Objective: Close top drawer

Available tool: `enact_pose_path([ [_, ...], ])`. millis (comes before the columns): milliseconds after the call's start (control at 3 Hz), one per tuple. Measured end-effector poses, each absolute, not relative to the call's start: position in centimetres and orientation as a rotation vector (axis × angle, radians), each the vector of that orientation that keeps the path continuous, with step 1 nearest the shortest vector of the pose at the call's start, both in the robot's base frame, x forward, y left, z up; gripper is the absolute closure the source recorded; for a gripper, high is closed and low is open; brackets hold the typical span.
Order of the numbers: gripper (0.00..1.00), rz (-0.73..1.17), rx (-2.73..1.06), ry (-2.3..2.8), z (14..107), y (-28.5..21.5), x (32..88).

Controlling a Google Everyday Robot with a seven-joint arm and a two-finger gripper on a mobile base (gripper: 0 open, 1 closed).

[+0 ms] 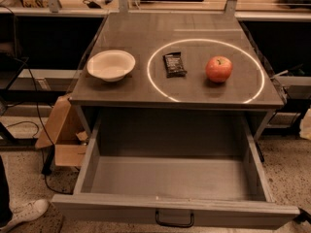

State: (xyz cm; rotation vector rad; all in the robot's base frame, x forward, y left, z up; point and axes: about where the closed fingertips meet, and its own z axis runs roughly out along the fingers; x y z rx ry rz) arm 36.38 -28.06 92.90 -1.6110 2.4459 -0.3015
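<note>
The top drawer (175, 178) is a wide, deep grey box under the table top. It stands pulled far out toward me and its inside is empty. Its plain grey front panel (107, 211) runs along the bottom of the camera view, with a small black loop handle (174, 220) at centre. The gripper is out of view. Only a small pale shape (306, 124) shows at the right edge, and I cannot tell whether it belongs to the arm.
On the table top (126, 38) are a white bowl (111, 65), a dark snack bar (174, 64) and a red apple (218, 69), the last two inside a bright ring of light. A cardboard box (60, 130) and a white shoe (26, 212) are at the left on the floor.
</note>
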Motion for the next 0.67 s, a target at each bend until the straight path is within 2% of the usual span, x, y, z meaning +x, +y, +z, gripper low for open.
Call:
enact_pose_path([
  [333, 1.00, -0.318, -1.606, 2.438, 92.8, -27.8, 36.9],
  [667, 1.00, -0.333, -1.669, 2.446, 90.4, -27.5, 34.0],
])
